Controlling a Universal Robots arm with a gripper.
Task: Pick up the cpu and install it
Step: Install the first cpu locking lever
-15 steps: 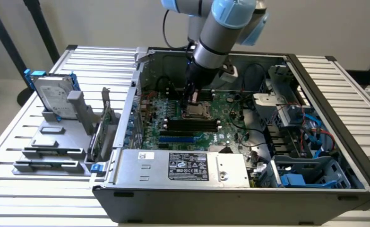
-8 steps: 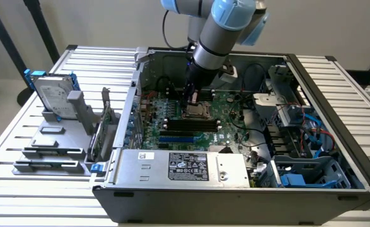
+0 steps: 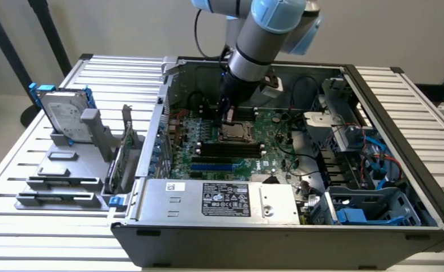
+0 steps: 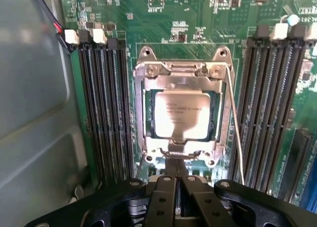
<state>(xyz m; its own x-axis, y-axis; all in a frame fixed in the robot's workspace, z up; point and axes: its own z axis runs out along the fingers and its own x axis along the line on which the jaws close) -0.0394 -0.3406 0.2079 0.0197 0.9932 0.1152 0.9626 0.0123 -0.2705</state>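
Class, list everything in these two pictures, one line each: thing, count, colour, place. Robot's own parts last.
computer case: one, dark grey, on the table
table: one, pale, slatted, under the case
motherboard: one, green, inside the case
socket frame: one, bare metal, on the motherboard
cpu: one, silver, inside the socket frame
memory slots: two banks, black, flanking the socket frame
labelled metal box: one, silver-grey, case's front
hard drive: one, silver with blue brackets, exterior view's left
holder blocks: several, grey, under and beside the hard drive
cables: several, blue, case's side at exterior view's right
arm: one, silver and pale blue, reaching into the case
gripper: one, black, shut, close above the socket frame
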